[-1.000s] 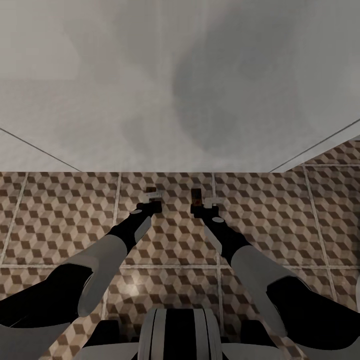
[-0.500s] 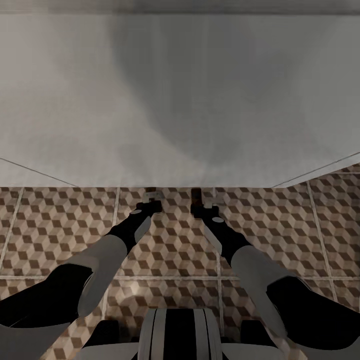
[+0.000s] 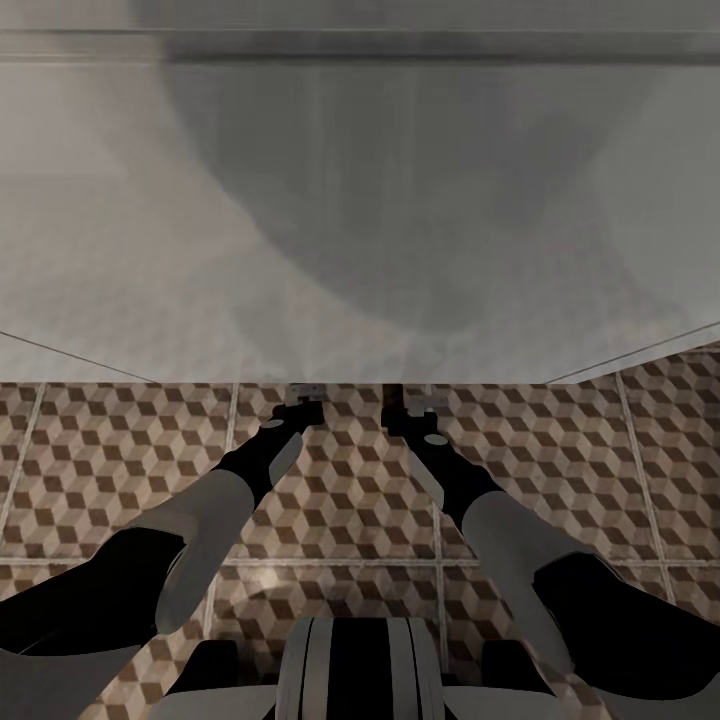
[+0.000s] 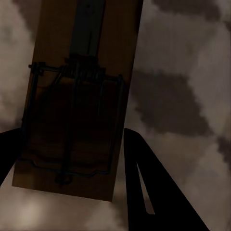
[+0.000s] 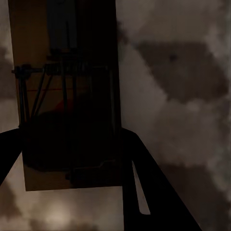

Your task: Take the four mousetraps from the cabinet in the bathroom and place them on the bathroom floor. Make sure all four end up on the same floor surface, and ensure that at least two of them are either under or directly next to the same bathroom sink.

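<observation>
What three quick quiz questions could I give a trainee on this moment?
1. True or false: the left hand holds a mousetrap.
2. What does the right hand carry? A) a second mousetrap B) a sponge C) nothing
3. Fill in: below both hands lies the cube-patterned ____.

Key: 1 true, its board sits between the fingers in the left wrist view. 2 A. 3 floor.

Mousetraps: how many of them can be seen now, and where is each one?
2. One mousetrap sits between the left gripper's fingers, and another mousetrap sits between the right gripper's fingers, both above the patterned bathroom floor. Others may be out of view.
</observation>
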You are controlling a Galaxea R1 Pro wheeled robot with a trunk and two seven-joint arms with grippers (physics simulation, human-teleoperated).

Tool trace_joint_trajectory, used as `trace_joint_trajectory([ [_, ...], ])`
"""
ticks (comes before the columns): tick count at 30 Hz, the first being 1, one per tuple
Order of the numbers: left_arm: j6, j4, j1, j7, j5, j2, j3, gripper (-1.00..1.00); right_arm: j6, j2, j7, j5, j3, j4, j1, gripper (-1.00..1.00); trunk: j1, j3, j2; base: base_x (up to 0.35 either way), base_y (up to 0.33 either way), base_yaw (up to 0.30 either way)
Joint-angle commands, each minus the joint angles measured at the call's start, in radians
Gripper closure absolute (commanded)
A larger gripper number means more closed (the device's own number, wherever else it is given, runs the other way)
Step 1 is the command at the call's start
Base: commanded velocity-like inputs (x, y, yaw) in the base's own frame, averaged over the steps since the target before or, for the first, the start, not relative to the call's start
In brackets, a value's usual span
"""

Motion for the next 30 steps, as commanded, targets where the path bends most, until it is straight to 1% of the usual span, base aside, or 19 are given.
trace_joint_trajectory([
  [1, 0.003, -0.001, 0.000, 0.010, 0.006, 0.000, -0.008, 1.00, 0.000, 0.000, -0.006, -0.012, 0.006, 0.000, -0.001, 1.00, 0.000, 0.000, 0.000, 0.002, 0.000, 0.000],
  [19, 0.002, -0.003, 0.000, 0.010, 0.007, 0.000, -0.008, 1.00, 0.000, 0.000, -0.006, -0.012, 0.006, 0.000, -0.001, 1.00, 0.000, 0.000, 0.000, 0.000, 0.000, 0.000],
  [20, 0.002, -0.003, 0.000, 0.010, 0.007, 0.000, -0.008, 1.00, 0.000, 0.000, -0.006, -0.012, 0.006, 0.000, -0.001, -1.00, 0.000, 0.000, 0.000, 0.000, 0.000, 0.000],
  [30, 0.002, -0.003, 0.000, 0.010, 0.007, 0.000, -0.008, 1.00, 0.000, 0.000, -0.006, -0.012, 0.007, 0.000, -0.001, -1.00, 0.000, 0.000, 0.000, 0.000, 0.000, 0.000],
])
